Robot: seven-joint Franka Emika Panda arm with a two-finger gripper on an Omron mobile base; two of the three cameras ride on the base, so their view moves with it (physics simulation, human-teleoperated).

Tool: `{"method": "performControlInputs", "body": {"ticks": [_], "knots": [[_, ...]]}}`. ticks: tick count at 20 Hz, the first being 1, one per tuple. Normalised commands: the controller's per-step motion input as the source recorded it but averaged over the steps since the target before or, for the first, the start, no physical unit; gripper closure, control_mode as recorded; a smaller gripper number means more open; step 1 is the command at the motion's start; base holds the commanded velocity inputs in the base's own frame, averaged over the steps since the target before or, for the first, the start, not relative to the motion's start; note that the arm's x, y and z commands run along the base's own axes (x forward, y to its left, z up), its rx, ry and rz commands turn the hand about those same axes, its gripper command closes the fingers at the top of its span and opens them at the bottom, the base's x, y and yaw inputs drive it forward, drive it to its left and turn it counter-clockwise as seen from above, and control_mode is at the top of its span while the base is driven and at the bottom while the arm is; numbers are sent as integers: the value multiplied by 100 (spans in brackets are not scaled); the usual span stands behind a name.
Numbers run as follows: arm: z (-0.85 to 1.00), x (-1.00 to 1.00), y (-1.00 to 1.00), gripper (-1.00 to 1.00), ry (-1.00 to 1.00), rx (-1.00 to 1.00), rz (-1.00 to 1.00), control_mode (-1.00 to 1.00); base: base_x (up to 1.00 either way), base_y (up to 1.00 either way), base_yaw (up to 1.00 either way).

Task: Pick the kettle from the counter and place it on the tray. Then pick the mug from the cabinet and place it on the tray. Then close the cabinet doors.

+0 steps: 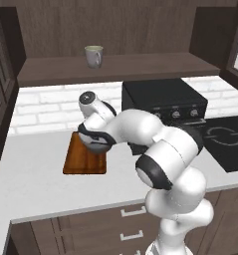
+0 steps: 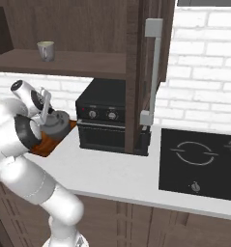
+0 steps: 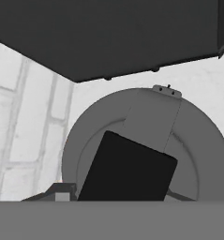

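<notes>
The kettle (image 2: 56,124) hangs over the far end of the tray (image 1: 84,160), at about nine o'clock from the black oven (image 2: 103,116) in the right base view. The pincer (image 2: 45,112) appears clenched on the kettle's thin arched handle, and the fingers can be seen closed around it in the right base view.

The risk from here is a poor landing. The kettle sits close to the tray's right edge, so if it is let go there it could rest half on the wood and half on the worktop (image 1: 36,184), then tip. A thin rounded handle also lets the body swing or twist under the fingers.

The kettle is squat, round and matte dark grey with a smooth domed top. The tray is a flat reddish-brown wooden board with visible grain. The mug (image 1: 94,56), pale and glossy, stands upright on the dark wooden cabinet (image 1: 115,67) shelf at twelve o'clock above the tray. The cabinet doors (image 2: 155,72) stand open.
</notes>
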Motion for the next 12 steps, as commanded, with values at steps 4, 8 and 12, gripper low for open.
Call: {"method": "performControlInputs", "body": {"ticks": [4,8,12], "knots": [[-17,31,35,100,0,0,0,-100,0,0,0],[-22,25,34,100,0,0,0,-100,0,0,0],[-24,23,26,100,0,0,0,-100,0,0,0]]}}
